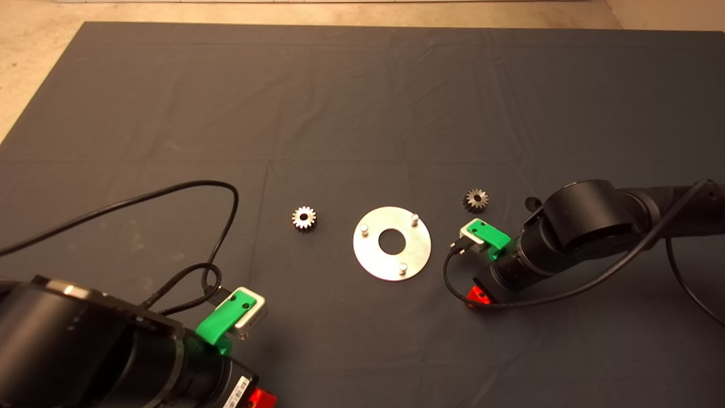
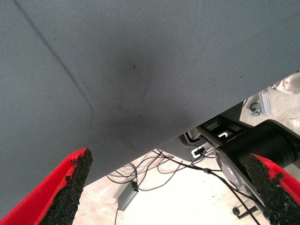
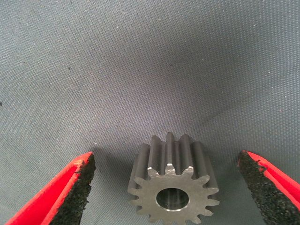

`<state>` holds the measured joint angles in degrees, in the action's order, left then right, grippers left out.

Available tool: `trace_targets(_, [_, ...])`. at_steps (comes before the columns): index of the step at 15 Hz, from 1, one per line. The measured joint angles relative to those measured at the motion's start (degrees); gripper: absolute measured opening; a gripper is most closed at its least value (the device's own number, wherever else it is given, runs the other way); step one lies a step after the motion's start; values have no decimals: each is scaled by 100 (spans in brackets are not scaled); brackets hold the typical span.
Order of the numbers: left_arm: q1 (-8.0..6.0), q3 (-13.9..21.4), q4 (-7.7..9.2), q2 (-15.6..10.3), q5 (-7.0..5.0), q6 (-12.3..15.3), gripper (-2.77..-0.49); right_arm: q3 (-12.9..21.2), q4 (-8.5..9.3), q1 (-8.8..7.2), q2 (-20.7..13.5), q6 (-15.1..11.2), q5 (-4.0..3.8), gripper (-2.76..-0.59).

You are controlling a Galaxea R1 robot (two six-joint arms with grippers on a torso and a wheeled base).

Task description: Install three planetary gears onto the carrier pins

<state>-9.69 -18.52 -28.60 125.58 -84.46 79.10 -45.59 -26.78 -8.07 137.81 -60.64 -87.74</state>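
While the left gripper (image 2: 171, 187) is waiting wide open and empty at the mat's (image 1: 362, 85) near-left edge, one gear (image 1: 304, 217) is lying left of the disc (image 1: 392, 243), whose three pins (image 1: 402, 268) are standing bare. The right gripper (image 3: 168, 187), jaws spread, is straddling another gear (image 3: 172, 185) without touching; a third (image 1: 476, 199) is sitting just beyond.

I see black cylindrical arms, green camera brackets (image 1: 226, 320), red fingers (image 3: 56, 197) with rough black pads, looping black cables (image 1: 187, 226).
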Motion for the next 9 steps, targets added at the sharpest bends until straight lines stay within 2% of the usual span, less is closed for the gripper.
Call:
trace_targets(4, [0, 0, 0, 0, 0, 1, -90, 25, 0, -2, 0, 16, 0, -124])
trace_targets(9, [0, 0, 0, -5, 0, 0, -90, 188, 1, -5, -2, 16, -4, -153])
